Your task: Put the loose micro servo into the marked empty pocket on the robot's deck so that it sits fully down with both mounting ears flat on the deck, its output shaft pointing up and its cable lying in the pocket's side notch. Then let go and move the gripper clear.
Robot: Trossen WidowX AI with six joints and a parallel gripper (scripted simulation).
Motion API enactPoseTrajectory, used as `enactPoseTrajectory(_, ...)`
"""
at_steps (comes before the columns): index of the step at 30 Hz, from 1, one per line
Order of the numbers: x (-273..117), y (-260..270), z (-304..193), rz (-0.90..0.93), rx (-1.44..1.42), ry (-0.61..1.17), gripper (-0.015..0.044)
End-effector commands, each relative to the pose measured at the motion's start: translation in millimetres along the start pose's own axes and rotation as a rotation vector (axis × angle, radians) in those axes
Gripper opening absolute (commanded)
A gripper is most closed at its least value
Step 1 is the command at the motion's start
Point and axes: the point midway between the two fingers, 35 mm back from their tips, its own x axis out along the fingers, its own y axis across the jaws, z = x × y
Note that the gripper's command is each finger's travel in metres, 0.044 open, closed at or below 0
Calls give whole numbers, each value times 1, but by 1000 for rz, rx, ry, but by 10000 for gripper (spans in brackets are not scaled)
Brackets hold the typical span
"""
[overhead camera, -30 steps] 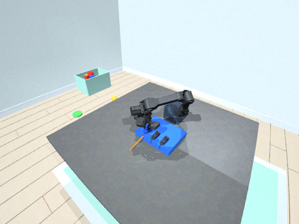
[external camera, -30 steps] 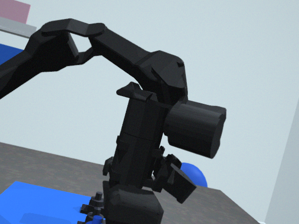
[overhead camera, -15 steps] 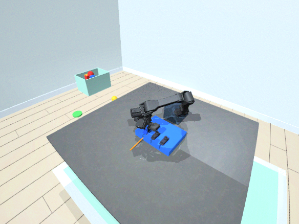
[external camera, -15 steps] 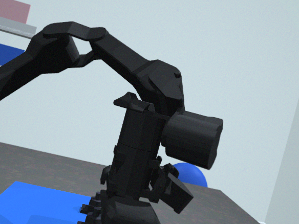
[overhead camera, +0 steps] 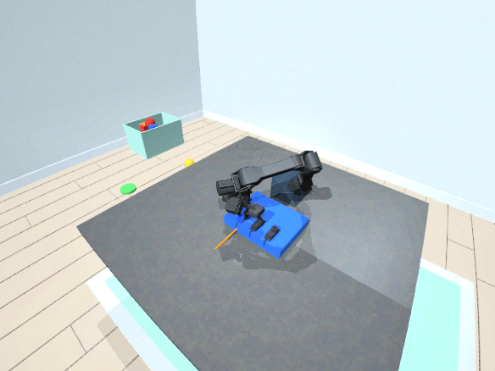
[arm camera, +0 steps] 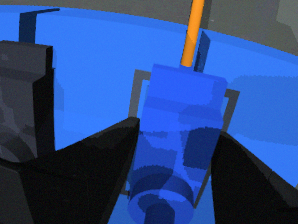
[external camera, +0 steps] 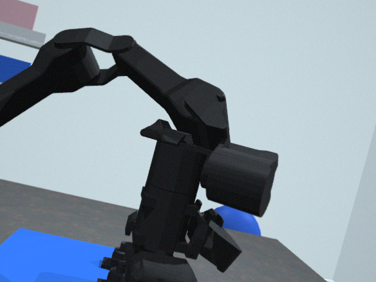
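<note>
The blue micro servo (overhead camera: 241,216) (arm camera: 182,117) is over the grey-outlined pocket (arm camera: 134,95) on the blue deck (overhead camera: 292,220) (external camera: 74,257) (arm camera: 95,110), mostly within the outline. Its output shaft faces up toward the wrist camera. Its orange cable (overhead camera: 225,238) (arm camera: 194,30) runs out over the deck edge, and the dark side notch (arm camera: 203,50) shows just right of it. My gripper (arm camera: 176,133) is slightly open, its black fingers close along both sides of the servo. Whether the ears are flat on the deck and the cable is down in the notch cannot be told. Fingertips are hidden in the exterior view.
Two black servos (overhead camera: 272,232) (overhead camera: 256,225) sit in the deck; one (arm camera: 25,95) is close to the left finger in the wrist view. A bluish transparent block (overhead camera: 288,188) stands behind the deck by the arm's base. A teal bin (overhead camera: 158,137) stands far off on the floor.
</note>
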Motion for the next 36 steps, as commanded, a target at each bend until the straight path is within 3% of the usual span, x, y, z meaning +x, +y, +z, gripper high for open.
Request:
enactPoseTrajectory(1, -7, 0, 0, 0, 2, -3, 187)
enactPoseTrajectory(4, -32, 1, -2, -1, 2, -3, 187)
enactPoseTrajectory(13, -35, 1, -4, -1, 3, -3, 187)
enactPoseTrajectory(17, -50, -2, -27, -3, 9, -1, 292)
enactPoseTrajectory(23, -96, 2, -103, -4, 9, 4, 440)
enactPoseTrajectory(32, -100, 3, -109, -3, 11, 3, 440)
enactPoseTrajectory(36, -121, 1, -106, -5, 48, -9, 440)
